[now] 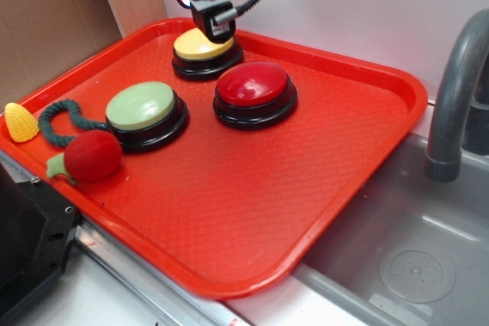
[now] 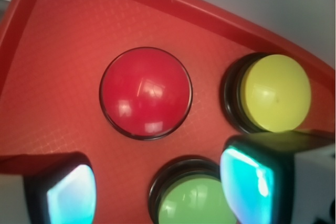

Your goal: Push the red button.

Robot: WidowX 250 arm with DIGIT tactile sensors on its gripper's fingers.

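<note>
The red button [image 1: 254,88] [image 2: 145,93], a glossy red dome on a black base, sits in the middle back of the red tray [image 1: 252,211]. My gripper [image 1: 214,24] [image 2: 157,192] hangs high above the tray, near the red and green buttons. It is open, with its pale blue fingertips [image 2: 71,195] wide apart and nothing between them. In the wrist view the red button lies ahead of the fingers, untouched.
A pale green button [image 1: 144,111] [image 2: 191,203] stands left of the red one, and the yellow button [image 2: 273,93] stands behind it. A red plush ball [image 1: 92,156], green rope [image 1: 57,124] and yellow corn toy [image 1: 21,122] lie at the tray's left. A sink [image 1: 412,265] and faucet [image 1: 454,89] are to the right.
</note>
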